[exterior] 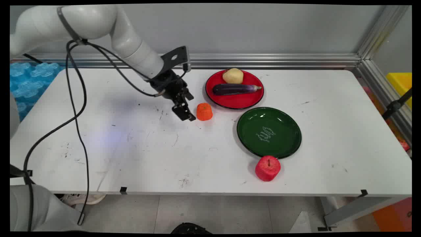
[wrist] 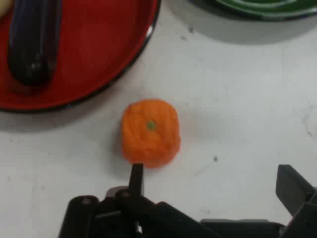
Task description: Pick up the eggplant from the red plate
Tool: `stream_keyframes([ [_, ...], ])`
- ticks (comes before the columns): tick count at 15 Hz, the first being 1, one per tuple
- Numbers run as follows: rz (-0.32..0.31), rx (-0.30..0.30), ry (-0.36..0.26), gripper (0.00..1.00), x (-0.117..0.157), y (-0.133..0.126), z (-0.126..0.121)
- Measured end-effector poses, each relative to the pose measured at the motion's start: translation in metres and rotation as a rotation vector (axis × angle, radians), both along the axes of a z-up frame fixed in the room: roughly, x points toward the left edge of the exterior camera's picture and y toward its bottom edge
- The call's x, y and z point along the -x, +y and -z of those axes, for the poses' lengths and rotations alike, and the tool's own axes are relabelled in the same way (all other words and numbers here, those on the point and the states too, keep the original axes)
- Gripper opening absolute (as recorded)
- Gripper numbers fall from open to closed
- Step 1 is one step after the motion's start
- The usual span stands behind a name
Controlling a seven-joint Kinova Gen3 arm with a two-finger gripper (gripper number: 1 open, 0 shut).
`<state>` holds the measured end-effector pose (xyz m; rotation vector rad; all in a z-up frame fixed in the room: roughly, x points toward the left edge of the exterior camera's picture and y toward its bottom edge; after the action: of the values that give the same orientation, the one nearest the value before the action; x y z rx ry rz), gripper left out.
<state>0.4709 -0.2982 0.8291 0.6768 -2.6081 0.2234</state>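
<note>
Gripper (exterior: 186,115) held low over white table (exterior: 138,144), jaws spread wide, nothing gripped | orange (exterior: 204,111) seen just beside one fingertip (wrist: 136,174), on bare table near red plate (exterior: 235,102) | eggplant (exterior: 235,89) and potato (exterior: 233,75) on red plate | green plate (exterior: 283,144) empty; apple (exterior: 267,168) beside it.

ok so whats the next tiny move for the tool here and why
Probably a short sideways shift past the orange fruit-shaped toy, toward the eggplant on the red plate. The black two-finger tool is open and low over the white table, but in the hand view the eggplant sits well beyond one finger rather than centred in the gap, so closing now would likely miss it.
</note>
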Motion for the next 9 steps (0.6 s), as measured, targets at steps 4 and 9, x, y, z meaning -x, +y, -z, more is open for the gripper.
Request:
stream_keyframes([
  [4,-0.032,0.04,0.023,1.0,0.013,-0.031,0.001],
  [9,-0.065,0.096,0.048,1.0,0.023,-0.076,0.003],
])
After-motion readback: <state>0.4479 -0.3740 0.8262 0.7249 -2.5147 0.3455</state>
